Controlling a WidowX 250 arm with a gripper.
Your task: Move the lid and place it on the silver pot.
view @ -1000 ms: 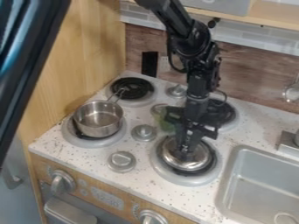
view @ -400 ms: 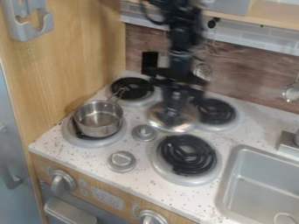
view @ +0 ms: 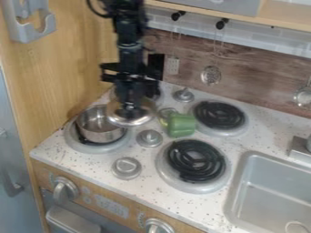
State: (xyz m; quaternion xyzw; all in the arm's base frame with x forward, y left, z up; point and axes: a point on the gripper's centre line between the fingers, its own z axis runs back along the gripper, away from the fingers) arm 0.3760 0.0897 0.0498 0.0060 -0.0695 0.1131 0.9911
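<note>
The gripper (view: 130,103) hangs at the upper left of the stove, shut on the knob of the silver lid (view: 132,117). The lid is held up in the air, and in the view it overlaps the right part of the silver pot (view: 100,134). The open pot stands on the front left burner, with its interior partly hidden behind the lid. Whether lid and pot touch, I cannot tell.
A green toy pepper (view: 180,124) lies between the burners. The front right burner (view: 195,159) and back right burner (view: 219,115) are bare. A sink (view: 273,191) is at the right, and a wooden side wall (view: 72,59) rises at the left.
The gripper has carried the lid up off the front right burner and left toward the pot. The green pepper and both right burners came into view. The dark object at upper left is gone.
</note>
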